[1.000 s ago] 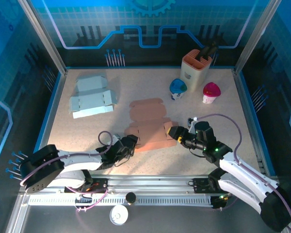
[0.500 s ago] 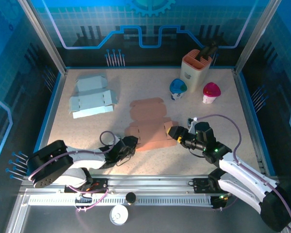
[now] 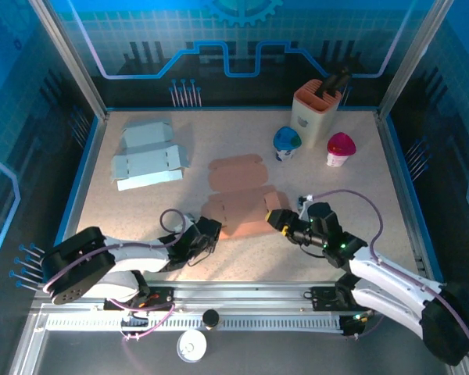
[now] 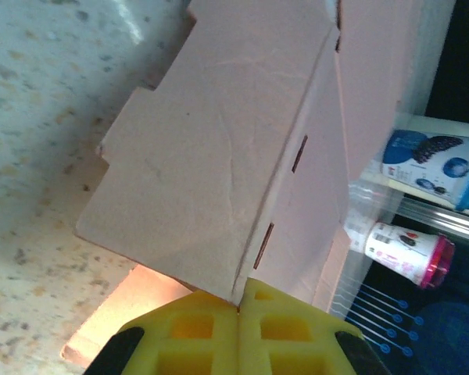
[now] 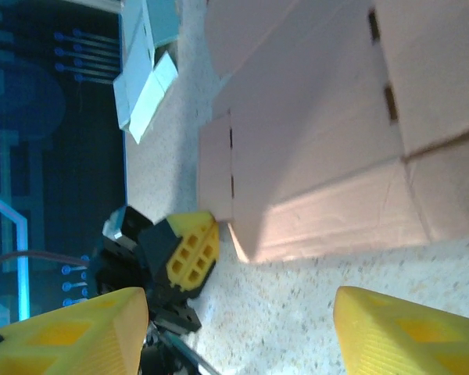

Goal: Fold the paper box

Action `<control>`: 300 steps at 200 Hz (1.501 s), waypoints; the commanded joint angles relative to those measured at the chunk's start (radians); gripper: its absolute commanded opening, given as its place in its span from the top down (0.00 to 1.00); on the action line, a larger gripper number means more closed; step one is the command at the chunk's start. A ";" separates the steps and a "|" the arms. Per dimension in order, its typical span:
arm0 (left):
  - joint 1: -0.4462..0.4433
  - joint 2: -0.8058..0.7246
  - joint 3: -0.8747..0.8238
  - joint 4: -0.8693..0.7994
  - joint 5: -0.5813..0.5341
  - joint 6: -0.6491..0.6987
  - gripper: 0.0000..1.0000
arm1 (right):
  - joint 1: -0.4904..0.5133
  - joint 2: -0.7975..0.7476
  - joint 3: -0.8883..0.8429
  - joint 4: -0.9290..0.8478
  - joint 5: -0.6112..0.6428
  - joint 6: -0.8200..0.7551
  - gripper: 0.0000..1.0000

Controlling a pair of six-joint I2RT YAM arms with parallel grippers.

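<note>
Cardboard: pinkish-tan sheet; the paper box (image 3: 238, 199) lies as a mostly flat blank on the table (image 3: 219, 141), near the middle and just ahead of both arms; in the left wrist view one near panel seems tilted up along a crease
Weight: light by the look of it; one pinch should lift a panel, and the whole blank may slide on the speckled top if it is pushed rather than held
Stiffness: thin and springy, I judge; it should bend readily at the scored lines and slots, and could kink elsewhere if squeezed hard or twisted
Surface: matt and dry; unlikely to slip between rubbery pads
Where to hold: at a panel edge or flap close beside a crease, so that the fold follows the score; the far flaps lie free, well apart from the pale blue blank (image 3: 147, 160) at the left rear
Left gripper (image 4: 238, 328): yellow pads pressed together, with the thin edge of the panel caught at their seam; gripping the box at its near left corner
Right gripper (image 5: 234, 328): fingers (image 5: 70, 332) spread wide with nothing between them; low, just beside the box's near right edge; not touching it as far as I can tell
Risk: with one corner alone pinched, a pull from the other arm could drag the sheet or tear it at the slots
</note>
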 commanded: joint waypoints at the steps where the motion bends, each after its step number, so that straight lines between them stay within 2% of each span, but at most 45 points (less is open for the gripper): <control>1: 0.000 -0.064 0.016 -0.017 -0.040 0.030 1.00 | 0.107 0.056 -0.041 0.186 0.141 0.095 0.36; 17: 0.000 -0.109 0.030 -0.057 -0.052 0.037 1.00 | 0.186 0.134 -0.066 0.330 0.223 0.149 0.36; 42: 0.000 -0.165 0.047 -0.127 -0.065 0.039 1.00 | 0.257 0.287 -0.084 0.540 0.314 0.227 0.34; 53: 0.000 -0.177 0.045 -0.132 -0.067 0.037 1.00 | 0.266 0.359 -0.090 0.636 0.333 0.250 0.32; 80: 0.002 -0.182 0.037 -0.121 -0.065 0.028 1.00 | 0.266 0.597 -0.086 1.004 0.343 0.320 0.30; 89: 0.000 -0.178 0.036 -0.112 -0.064 0.028 1.00 | 0.268 0.707 -0.076 1.146 0.338 0.366 0.33; 97: 0.001 -0.177 0.036 -0.111 -0.062 0.025 1.00 | 0.277 0.821 -0.071 1.264 0.351 0.414 0.41; 108: 0.001 -0.174 0.034 -0.109 -0.060 0.021 1.00 | 0.282 0.902 -0.040 1.265 0.324 0.495 0.45; 120: 0.000 -0.173 0.031 -0.102 -0.058 0.022 1.00 | 0.303 0.936 -0.022 1.265 0.341 0.483 0.47; 148: 0.000 -0.189 0.024 -0.118 -0.065 0.021 1.00 | 0.355 0.874 -0.047 1.264 0.461 0.394 0.51; 173: -0.001 -0.205 0.019 -0.129 -0.074 0.023 1.00 | 0.339 0.842 -0.073 1.261 0.471 0.370 0.50; 203: 0.001 -0.207 0.026 -0.131 -0.075 0.027 1.00 | 0.334 0.880 -0.063 1.263 0.450 0.388 0.57; 300: 0.000 -0.212 0.015 -0.125 -0.065 0.020 1.00 | 0.291 0.862 -0.060 1.264 0.468 0.358 0.70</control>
